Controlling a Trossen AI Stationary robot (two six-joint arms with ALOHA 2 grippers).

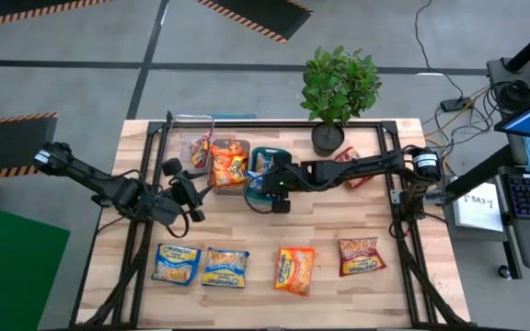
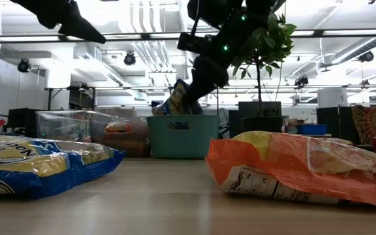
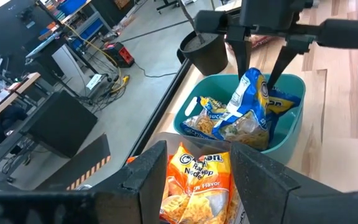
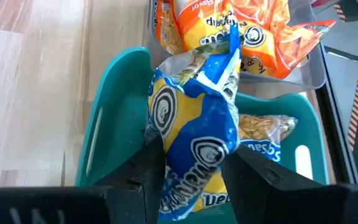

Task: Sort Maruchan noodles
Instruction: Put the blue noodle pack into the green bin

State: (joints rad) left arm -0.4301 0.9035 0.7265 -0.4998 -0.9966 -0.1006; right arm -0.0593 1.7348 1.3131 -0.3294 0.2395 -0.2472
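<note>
Noodles: blue packet (image 4: 194, 140) upright in teal bin (image 4: 114, 93), between my right gripper (image 3: 260, 71) fingers, jaws apart. Left gripper (image 3: 194, 180) open, hovering near orange packet (image 3: 201, 186).

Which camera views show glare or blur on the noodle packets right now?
Low view: the blue packet and orange packet nearest the lens are soft and glossy, with bright ceiling lights behind. Right wrist view: the blue packet between the right gripper's fingers is sharp, lightly shiny. High view: even light, no glare.
</note>
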